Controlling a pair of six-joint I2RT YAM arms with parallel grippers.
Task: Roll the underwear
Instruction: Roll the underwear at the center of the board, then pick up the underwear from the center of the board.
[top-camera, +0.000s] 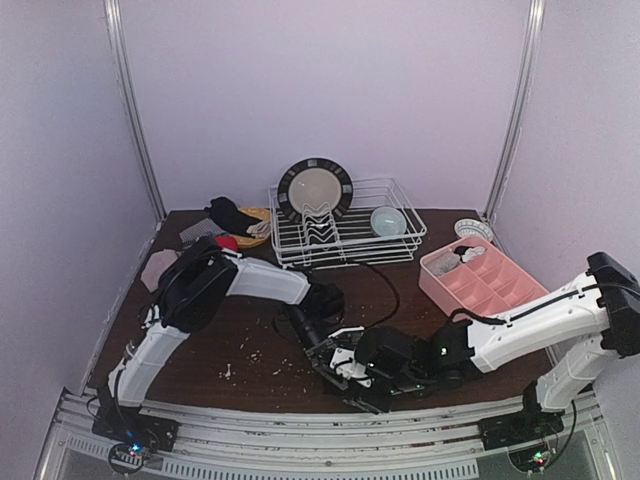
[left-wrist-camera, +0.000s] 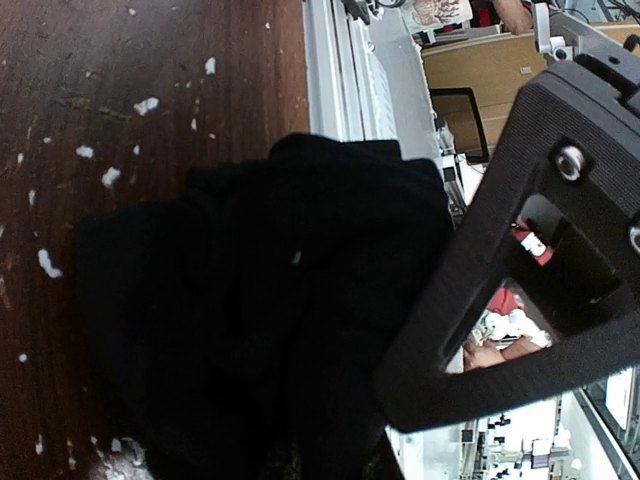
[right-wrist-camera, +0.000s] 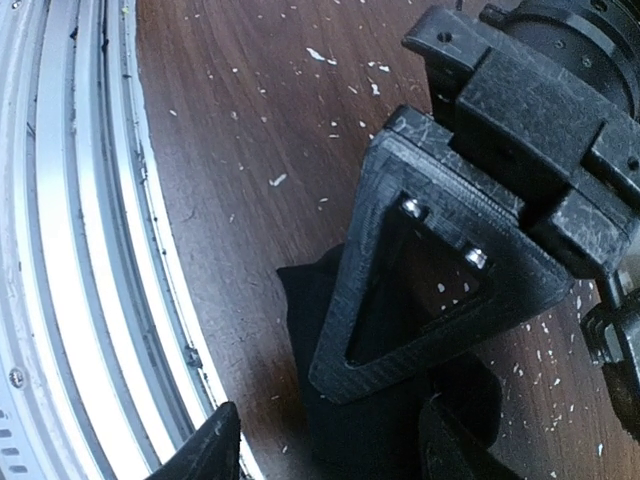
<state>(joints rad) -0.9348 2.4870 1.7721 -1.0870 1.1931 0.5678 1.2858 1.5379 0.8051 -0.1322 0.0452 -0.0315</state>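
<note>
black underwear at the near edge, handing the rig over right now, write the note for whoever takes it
Grippers: the left gripper has its jaws shut, tips down on the black underwear; whether it pinches cloth is unclear. The right gripper has its jaws open, one on each side of the same cloth.
Things: black underwear bunched at the near edge of the table; a red piece, a grey piece and a beige piece lie unrolled far left.
Done: this piece is not yet a tidy roll.
Left: roll it, then the others.
</note>
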